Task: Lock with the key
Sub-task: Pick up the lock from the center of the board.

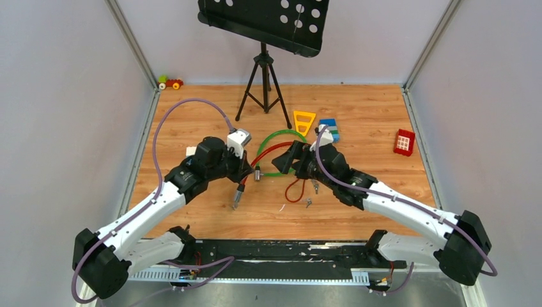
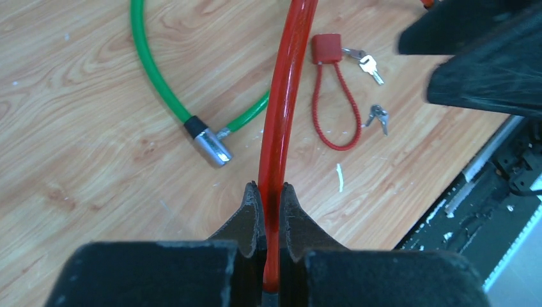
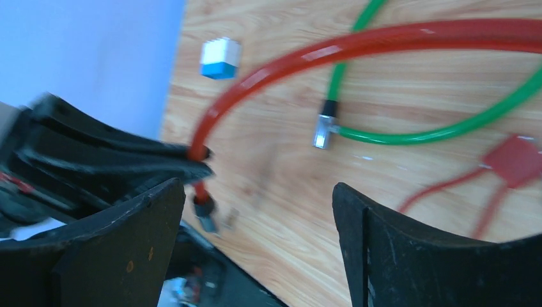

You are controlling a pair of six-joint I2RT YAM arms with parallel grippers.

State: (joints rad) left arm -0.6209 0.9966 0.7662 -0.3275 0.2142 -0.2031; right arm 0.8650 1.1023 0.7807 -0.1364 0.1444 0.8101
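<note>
My left gripper [image 2: 271,187] is shut on the thick red cable [image 2: 284,96], which runs up between its jaws. In the top view the left gripper [image 1: 248,171] holds that cable just above its dark end plug [image 1: 238,197]. A small red padlock [image 2: 326,48] with a thin red loop lies on the wood. One silvery key [image 2: 369,64] lies right beside it and a second key [image 2: 378,116] a little nearer. My right gripper [image 3: 255,192] is open and empty, hovering over the cables [image 1: 289,157].
A green cable [image 2: 153,77] with a metal end plug [image 2: 211,146] curves under the red one. A music stand's tripod [image 1: 262,83], a yellow triangle [image 1: 304,120], a blue-white block [image 1: 330,130] and a red block [image 1: 404,141] sit farther back. The black rail [image 1: 281,252] marks the near edge.
</note>
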